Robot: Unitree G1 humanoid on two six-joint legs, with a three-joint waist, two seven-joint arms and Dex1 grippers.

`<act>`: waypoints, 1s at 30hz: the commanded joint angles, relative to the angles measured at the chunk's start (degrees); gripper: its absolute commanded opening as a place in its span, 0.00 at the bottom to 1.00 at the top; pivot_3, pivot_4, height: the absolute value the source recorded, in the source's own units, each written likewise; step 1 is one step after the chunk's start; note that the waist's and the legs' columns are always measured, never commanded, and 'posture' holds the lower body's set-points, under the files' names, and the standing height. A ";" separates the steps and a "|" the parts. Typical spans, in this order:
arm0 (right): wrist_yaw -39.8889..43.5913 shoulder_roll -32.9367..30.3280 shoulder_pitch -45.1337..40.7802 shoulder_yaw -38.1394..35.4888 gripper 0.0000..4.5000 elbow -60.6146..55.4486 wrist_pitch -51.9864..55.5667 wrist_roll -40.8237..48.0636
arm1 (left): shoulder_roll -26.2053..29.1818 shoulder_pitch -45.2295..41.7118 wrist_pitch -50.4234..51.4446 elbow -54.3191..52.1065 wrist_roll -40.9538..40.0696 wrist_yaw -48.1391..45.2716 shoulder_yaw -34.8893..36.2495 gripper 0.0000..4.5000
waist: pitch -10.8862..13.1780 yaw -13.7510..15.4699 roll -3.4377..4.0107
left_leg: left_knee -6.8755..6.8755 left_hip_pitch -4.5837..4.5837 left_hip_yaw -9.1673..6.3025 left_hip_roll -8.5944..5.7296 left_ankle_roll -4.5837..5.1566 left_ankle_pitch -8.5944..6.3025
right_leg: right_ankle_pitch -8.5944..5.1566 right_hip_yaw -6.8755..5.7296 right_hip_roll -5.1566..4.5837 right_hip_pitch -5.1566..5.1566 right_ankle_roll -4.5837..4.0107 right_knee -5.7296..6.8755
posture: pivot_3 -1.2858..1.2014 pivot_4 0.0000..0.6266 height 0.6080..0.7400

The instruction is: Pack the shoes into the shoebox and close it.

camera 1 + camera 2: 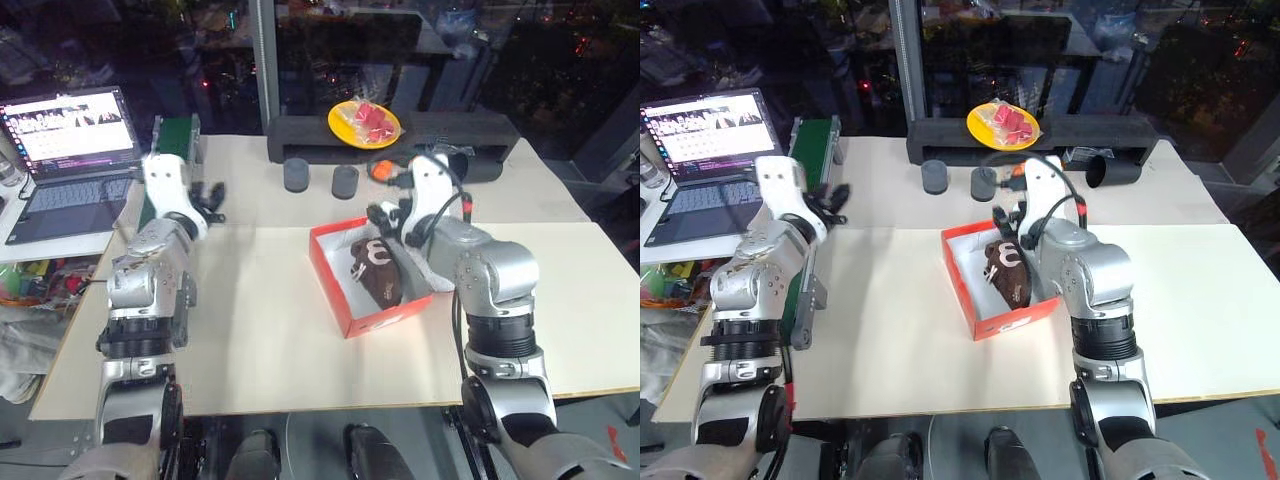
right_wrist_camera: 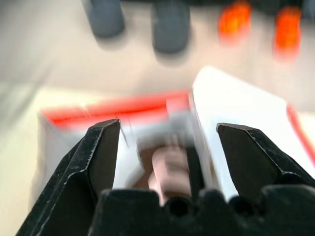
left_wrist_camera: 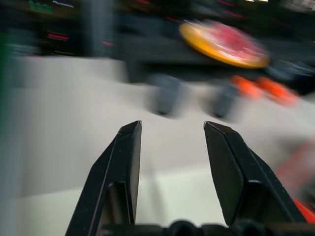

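A shoe lies inside the open shoebox [image 1: 345,300] on the worktop [image 1: 260,340]; right end effector [image 2: 167,142] hovers above, fingers wide and empty, lid unclosed; left end effector [image 3: 172,142] part-open, empty.

Red-orange shoebox [image 1: 352,303] is seen open on the tabletop [image 1: 260,330], white inside, set at a slant; its lid is hidden behind the right arm. A dark brown shoe with white markings is lying inside it
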 commanded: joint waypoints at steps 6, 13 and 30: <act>33.36 -8.09 10.27 1.87 0.83 -23.00 -3.83 22.88 | 0.70 -0.77 -0.88 4.77 6.23 7.89 1.36 0.47 | 0.00 1.41 -0.01 | 0.00 -0.06 -0.30 0.01 0.00 0.00 | 0.00 -0.38 -0.05 0.24 0.00 0.00 | 0.52 0.24 1.00; 39.39 -18.08 16.62 9.15 0.83 -22.96 -8.92 15.53 | 2.84 -0.94 10.57 6.78 5.20 5.34 1.85 0.47 | 0.00 1.50 -0.02 | 0.15 0.09 -0.31 -0.05 -0.09 0.05 | 0.00 -0.43 -0.09 0.27 -0.03 0.03 | 0.52 0.24 1.00; 38.28 -17.27 18.82 13.05 0.84 -18.78 -15.71 7.18 | 4.34 -0.87 9.40 6.78 7.20 4.17 2.37 0.75 | -0.01 1.75 -0.02 | 0.10 0.03 -0.29 -0.03 -0.12 0.06 | -0.03 -0.41 -0.04 0.17 -0.08 0.07 | 0.52 0.24 1.00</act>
